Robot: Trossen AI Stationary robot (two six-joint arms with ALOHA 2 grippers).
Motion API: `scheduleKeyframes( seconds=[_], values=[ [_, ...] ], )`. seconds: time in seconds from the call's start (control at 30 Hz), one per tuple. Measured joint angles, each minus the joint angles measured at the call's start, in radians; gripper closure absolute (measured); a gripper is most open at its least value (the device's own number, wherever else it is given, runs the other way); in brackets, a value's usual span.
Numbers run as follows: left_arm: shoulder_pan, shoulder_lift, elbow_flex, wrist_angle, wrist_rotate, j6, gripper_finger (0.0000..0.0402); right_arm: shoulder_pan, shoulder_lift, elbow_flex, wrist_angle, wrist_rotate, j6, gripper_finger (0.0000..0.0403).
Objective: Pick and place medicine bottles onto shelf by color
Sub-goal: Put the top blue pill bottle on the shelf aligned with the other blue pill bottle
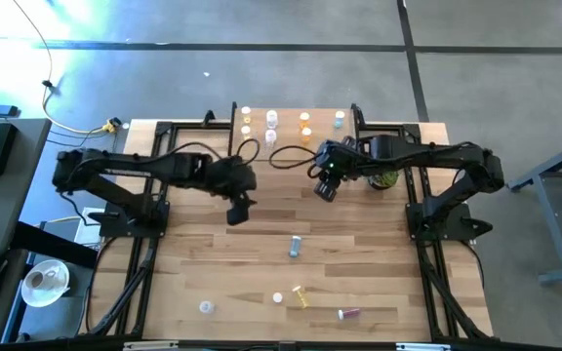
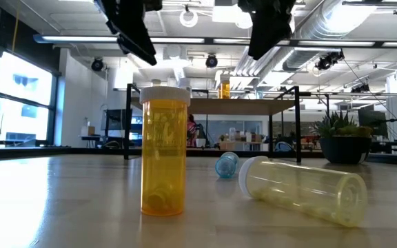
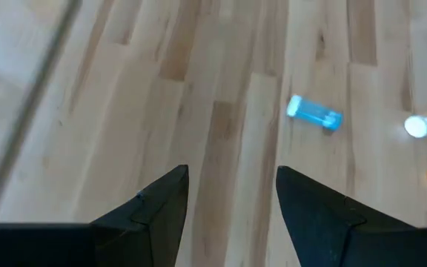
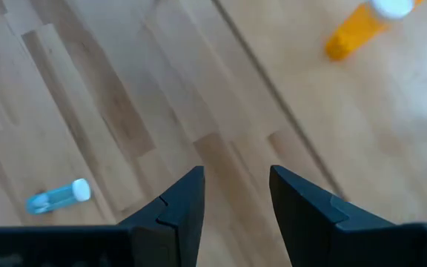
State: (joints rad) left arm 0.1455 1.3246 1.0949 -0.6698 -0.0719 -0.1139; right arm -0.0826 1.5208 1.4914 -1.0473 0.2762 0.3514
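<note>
Both hands are empty. The left hand (image 1: pixel 239 210) hangs over the middle of the worktop (image 1: pixel 193 253) with its fingers parted and nothing between them, and the right hand (image 1: pixel 326 188) hangs just off the front edge of the shelf (image 1: pixel 288 144), likewise released.

Several medicine bottles already stand upright on the shelf at the worktop's far edge, among them an orange bottle (image 4: pixel 362 22). The rest wait on the worktop. The blue bottle (image 1: pixel 295 247) lies on its side near the worktop's centre, closest to both hands. Toward the near edge you have an orange bottle (image 2: pixel 164 153) standing upright, a yellow bottle (image 2: pixel 302 187) lying beside it, and a pinkish one (image 1: pixel 348 313) lying nearer the right corner.

Expect these to be light, rigid plastic with smooth, slick walls. The ones lying down will probably roll if you nudge them, so come straight down and close across the barrel at mid-length, fingers square to the bottle's long axis. For the blue bottle, avoid the cap end, where the step in width could let it squirt out. The upright orange one looks easy to tip, so grip its body below the white cap rather than brushing the top.
</note>
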Motion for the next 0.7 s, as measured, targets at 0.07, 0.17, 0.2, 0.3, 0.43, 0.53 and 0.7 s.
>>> scheduleKeyframes(
  seconds=[0.07,0.17,0.2,0.3,0.43,0.53,0.7],
  values=[
    [-0.011,-0.04,-0.071,0.034,-0.004,-0.023,0.0209,0.018,0.011,0.0,-0.017,-0.001,0.048,0.0258],
    [-0.026,-0.09,-0.174,0.12,-0.016,-0.037,0.0209,0.047,0.031,0.0,-0.027,0.0,0.118,0.0258],
    [-0.029,-0.107,-0.209,0.142,-0.016,-0.048,0.0209,0.055,0.037,0.0,-0.027,0.0,0.142,0.0258],
    [-0.037,-0.145,-0.29,0.229,-0.018,-0.091,0.0209,0.081,0.057,0.0,-0.027,-0.001,0.217,0.0258],
    [-0.051,-0.191,-0.375,0.302,-0.019,-0.137,0.0209,0.121,0.097,0.0,-0.026,-0.004,0.32,0.0258],
    [-0.073,-0.221,-0.431,0.35,-0.018,-0.152,0.0209,0.151,0.131,0.0,-0.024,-0.023,0.39,0.0258],
    [-0.118,-0.261,-0.486,0.398,-0.018,-0.172,0.0209,0.198,0.186,0.0,-0.017,-0.051,0.507,0.0258]
  ],
)
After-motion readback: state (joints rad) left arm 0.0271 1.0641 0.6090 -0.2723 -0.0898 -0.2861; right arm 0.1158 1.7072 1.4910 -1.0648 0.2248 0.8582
